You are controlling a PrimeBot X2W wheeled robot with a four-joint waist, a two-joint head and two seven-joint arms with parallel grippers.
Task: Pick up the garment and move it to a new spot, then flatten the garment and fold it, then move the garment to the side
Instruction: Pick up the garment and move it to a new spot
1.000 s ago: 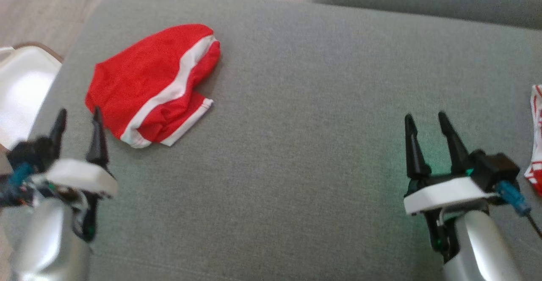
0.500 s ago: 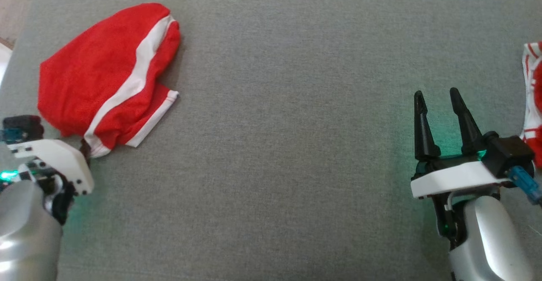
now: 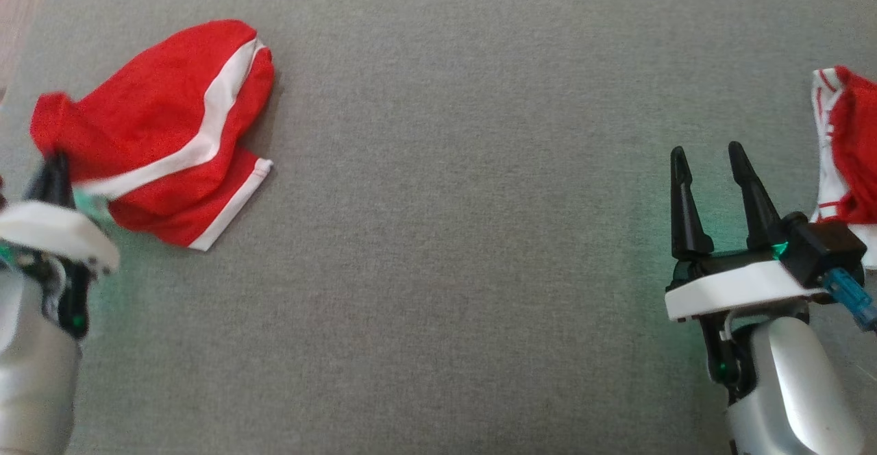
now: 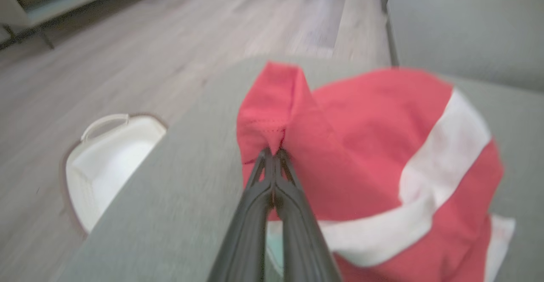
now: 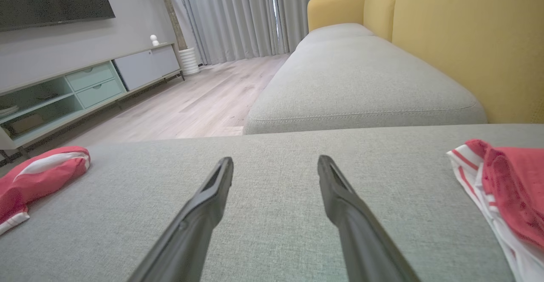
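Note:
A red garment with white stripes (image 3: 164, 133) lies crumpled at the left of the grey cushion (image 3: 445, 236). My left gripper (image 3: 55, 164) is shut on the garment's near left corner and holds that corner pinched up. The left wrist view shows the two fingers closed together on a raised fold of the red garment (image 4: 361, 154), with my left gripper (image 4: 274, 152) at its tip. My right gripper (image 3: 709, 153) hovers open over bare cushion at the right, its fingers (image 5: 212, 188) spread wide with nothing between them. The red garment (image 5: 38, 171) lies far to its left.
A second red and white garment (image 3: 843, 160) lies at the cushion's right edge, close to my right gripper, and is also the red and white garment (image 5: 505, 188) in the right wrist view. A white basket (image 4: 106, 154) stands on the wooden floor beyond the cushion's left edge. A yellow sofa back (image 5: 446, 40) rises behind.
The head camera has shifted. My left gripper went from open beside the garment to shut on its near left corner, which now stands lifted. The right gripper has moved a little.

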